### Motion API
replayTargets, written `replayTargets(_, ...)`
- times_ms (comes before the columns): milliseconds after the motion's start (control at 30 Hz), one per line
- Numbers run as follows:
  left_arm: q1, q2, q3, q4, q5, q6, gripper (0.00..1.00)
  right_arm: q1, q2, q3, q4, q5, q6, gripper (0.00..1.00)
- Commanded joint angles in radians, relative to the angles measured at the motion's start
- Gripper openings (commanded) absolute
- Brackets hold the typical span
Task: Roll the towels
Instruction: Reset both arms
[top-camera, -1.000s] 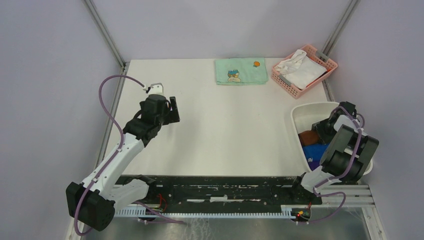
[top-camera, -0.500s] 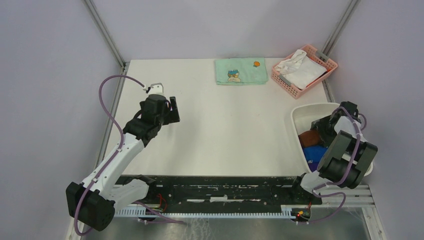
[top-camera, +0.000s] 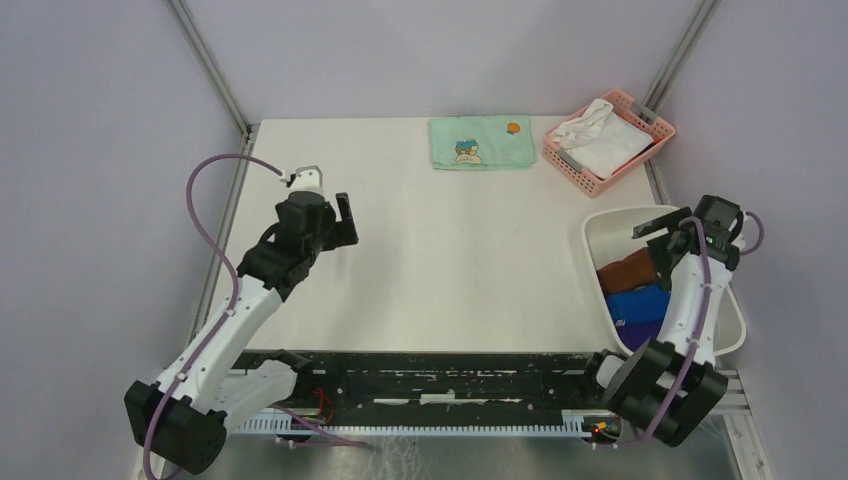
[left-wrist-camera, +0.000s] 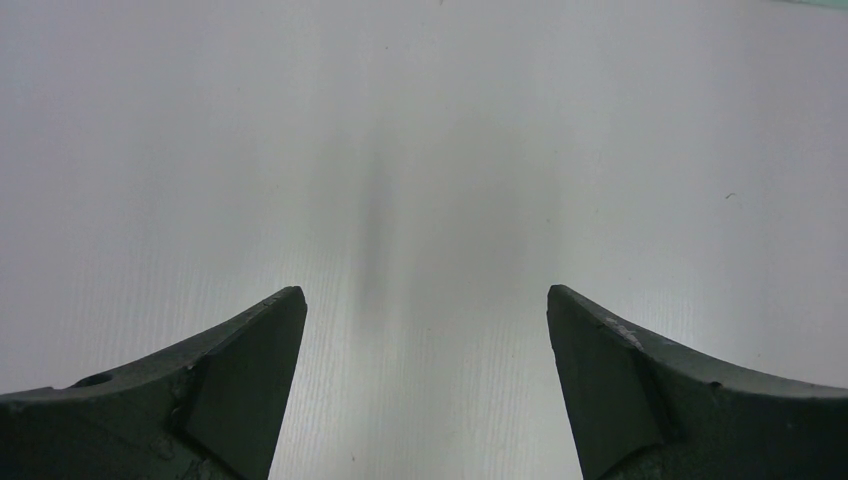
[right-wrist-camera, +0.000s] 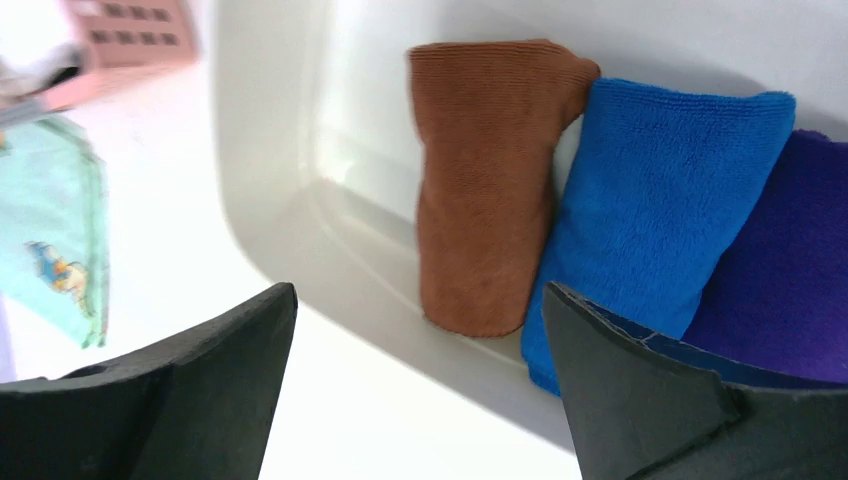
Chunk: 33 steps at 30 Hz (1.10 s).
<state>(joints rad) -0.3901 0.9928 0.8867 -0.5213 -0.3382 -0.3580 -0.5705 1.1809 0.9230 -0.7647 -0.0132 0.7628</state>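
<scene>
Three towels sit packed in the white tub (top-camera: 597, 232) at the right edge of the counter (top-camera: 440, 270) in the overhead view. The rust-brown towel (top-camera: 628, 270) is farthest from the arm bases, the blue towel (top-camera: 640, 303) is in the middle, and the purple towel (top-camera: 632, 330) is nearest. The right claw (top-camera: 662, 232) hangs over the tub's far end, and the left claw (top-camera: 346, 222) hovers well apart over bare counter. A green print towel (top-camera: 482, 142) lies flat at the far edge, beside a pink basket (top-camera: 570, 168) holding a white cloth (top-camera: 598, 138).

In the left wrist view the jaws stand wide with nothing between them, only smooth, matt white counter below.

In the right wrist view these jaws are also wide and empty. Beyond them the three bundles lie side by side, touching, propped against the tub's glossy wall. The brown one is a tight tube of short pile. The blue is plumper and fluffier. The purple is partly hidden by a finger.

All three look rolled and stowed, so the step in hand seems to be clearing the right claw. It would be best lifted straight up above the rim before swinging aside. That keeps the fingers from hooking the looped pile, since only the wall and each other brace these soft rolls.
</scene>
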Motion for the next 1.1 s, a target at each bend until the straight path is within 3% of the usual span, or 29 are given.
replayTargets(0, 0.0, -0.097, 0.059, 0.013, 0.027, 0.0, 0.97, -0.004, -0.176, 0.103, -0.066, -0.056, -0.08, 1.0)
replayTargets(167, 0.002, -0.24, 0.079, -0.017, 0.023, -0.022, 0.99, 0.106, -0.281, 0.209, -0.082, -0.107, -0.185, 1.0)
replayTargets(333, 0.0, -0.386, 0.071, -0.052, 0.003, -0.028, 0.99, 0.413, -0.39, 0.317, -0.105, 0.061, -0.369, 1.0)
replayTargets(467, 0.001, -0.488, 0.042, -0.067, -0.03, -0.025, 0.99, 0.529, -0.573, 0.251, -0.044, 0.153, -0.443, 1.0)
replayTargets(733, 0.002, -0.628, -0.044, -0.09, -0.093, -0.043, 0.99, 0.593, -0.775, 0.051, 0.026, 0.22, -0.441, 1.0)
replayTargets(1067, 0.001, -0.629, -0.136, -0.05, -0.075, -0.055, 0.99, 0.629, -0.871, -0.037, 0.062, 0.335, -0.433, 1.0)
